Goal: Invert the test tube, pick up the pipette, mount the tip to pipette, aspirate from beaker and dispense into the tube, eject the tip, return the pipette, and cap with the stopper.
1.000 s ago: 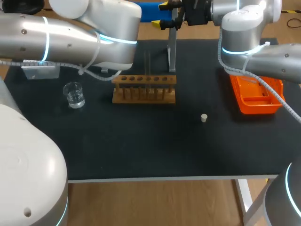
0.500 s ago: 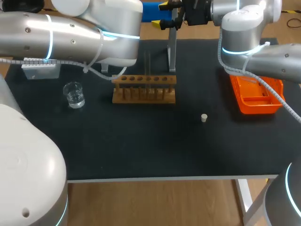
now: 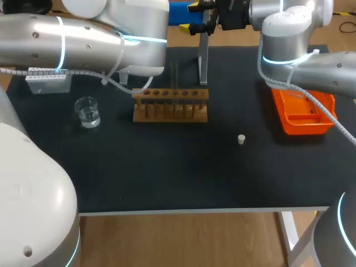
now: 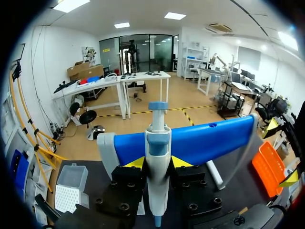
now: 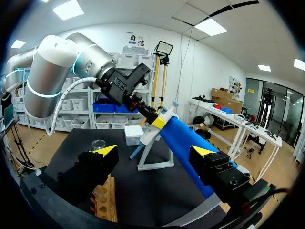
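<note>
While left claw (image 4: pixel 157 162) pinches pipette (image 4: pixel 157 136) hanging on blue stand (image 4: pixel 214 138), step in hand looks like pipette pick-up. Right claw (image 5: pixel 155 151) spread, empty, facing stand. Test tube (image 3: pixel 174 83) upright in rack (image 3: pixel 170 105). Next, my guess: lift pipette clear of stand, carry to tip box (image 4: pixel 70 188), press straight down.
</note>
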`<state>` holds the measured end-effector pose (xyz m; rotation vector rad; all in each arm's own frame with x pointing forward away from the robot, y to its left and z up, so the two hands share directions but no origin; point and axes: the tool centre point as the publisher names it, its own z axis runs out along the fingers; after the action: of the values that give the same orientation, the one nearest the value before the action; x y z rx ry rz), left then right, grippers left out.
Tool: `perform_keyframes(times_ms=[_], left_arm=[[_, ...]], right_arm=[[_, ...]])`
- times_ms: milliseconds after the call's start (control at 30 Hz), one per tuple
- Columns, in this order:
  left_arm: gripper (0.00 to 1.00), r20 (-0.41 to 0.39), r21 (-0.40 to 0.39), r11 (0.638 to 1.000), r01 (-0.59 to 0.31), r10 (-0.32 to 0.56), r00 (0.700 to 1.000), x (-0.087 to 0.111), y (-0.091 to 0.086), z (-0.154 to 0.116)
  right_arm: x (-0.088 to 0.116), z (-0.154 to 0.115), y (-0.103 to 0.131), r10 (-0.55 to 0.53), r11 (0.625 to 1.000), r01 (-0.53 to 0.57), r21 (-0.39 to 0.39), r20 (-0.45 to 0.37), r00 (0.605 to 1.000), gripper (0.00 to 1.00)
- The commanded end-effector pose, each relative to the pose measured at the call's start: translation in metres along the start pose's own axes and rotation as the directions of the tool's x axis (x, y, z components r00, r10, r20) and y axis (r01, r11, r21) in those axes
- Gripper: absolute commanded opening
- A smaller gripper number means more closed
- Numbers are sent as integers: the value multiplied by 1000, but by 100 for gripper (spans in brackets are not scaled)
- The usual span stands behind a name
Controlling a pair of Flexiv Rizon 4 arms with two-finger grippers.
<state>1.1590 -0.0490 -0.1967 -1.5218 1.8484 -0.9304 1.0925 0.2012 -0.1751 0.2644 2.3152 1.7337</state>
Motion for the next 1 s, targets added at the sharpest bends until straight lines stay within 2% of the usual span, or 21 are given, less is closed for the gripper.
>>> perform_keyframes(times_ms=[33, 400, 567, 767, 833, 1000], left_arm=[[100, 12, -13, 1000, 4, -4, 1000, 3, -1, 2], [100, 16, 1, 1000, 14, -14, 1000, 6, -2, -16], [100, 15, 22, 1000, 11, -12, 1000, 9, -7, -34], [100, -4, 42, 998, -41, 42, 999, 20, -11, -61], [100, -26, 59, 996, -68, 69, 997, 24, -11, -70], [100, -153, 151, 979, -136, 159, 975, 39, -6, -95]], right_arm=[[-1, -1, 1, 0, 1000, 0, 4, -5, 1000, 100], [-1, -1, 1, 0, 1000, 0, 4, -5, 1000, 100], [-1, -1, 1, 0, 1000, 0, 4, -5, 1000, 100], [-1, -1, 1, 0, 1000, 0, 4, -5, 1000, 100], [-1, -1, 1, 0, 1000, 0, 4, -5, 1000, 100], [-1, -1, 1, 0, 1000, 0, 4, -5, 1000, 100]])
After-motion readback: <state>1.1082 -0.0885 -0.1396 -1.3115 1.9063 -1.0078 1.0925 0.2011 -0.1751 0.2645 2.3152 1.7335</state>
